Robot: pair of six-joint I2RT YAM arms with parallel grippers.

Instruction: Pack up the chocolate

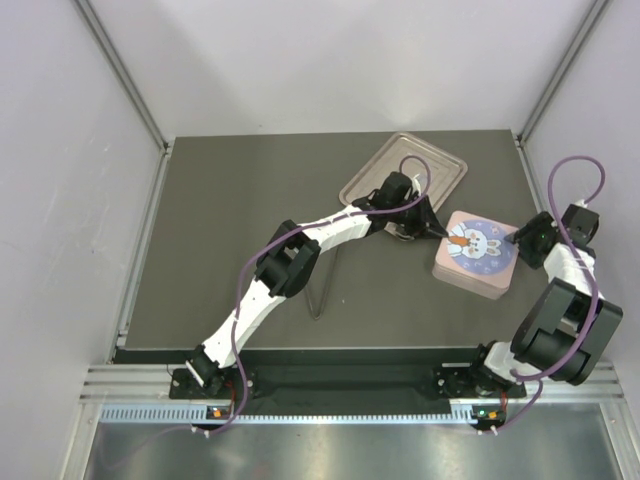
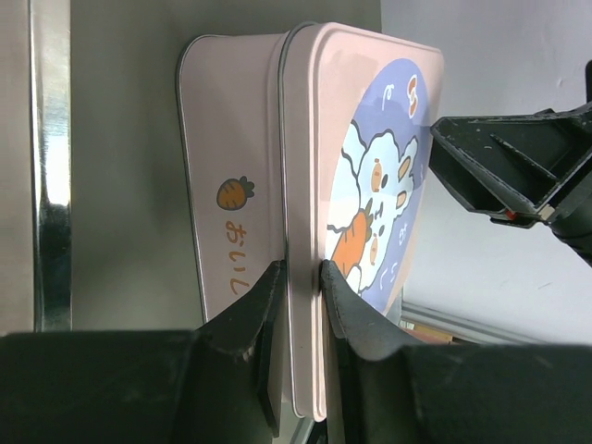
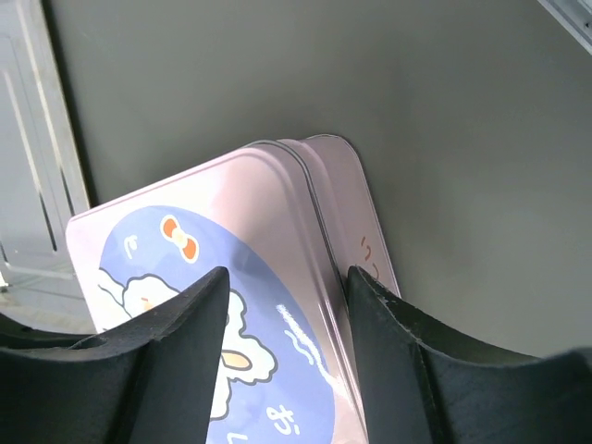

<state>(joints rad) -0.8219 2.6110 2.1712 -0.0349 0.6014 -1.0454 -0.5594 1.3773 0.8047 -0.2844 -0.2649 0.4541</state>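
L arm [image 1: 300,250] stretched fwd-right, L gripper [image 2: 301,277] clenched on lid [image 2: 361,139] of pink box [image 1: 476,255]. R arm [image 1: 565,320] folded, R gripper [image 3: 287,277] astride box edge; grasp: cannot tell.

The chocolate is hidden in every view (no brown or tan piece shows); perhaps it lies inside the closed pink box [image 2: 239,129] clamped by the left gripper [image 2: 303,277].

Left arm [image 1: 300,252] stretched far forward, left gripper [image 2: 301,274] pinching the pink box [image 1: 478,256] rim. Right gripper [image 3: 287,277] straddles the opposite corner, jaws apart.
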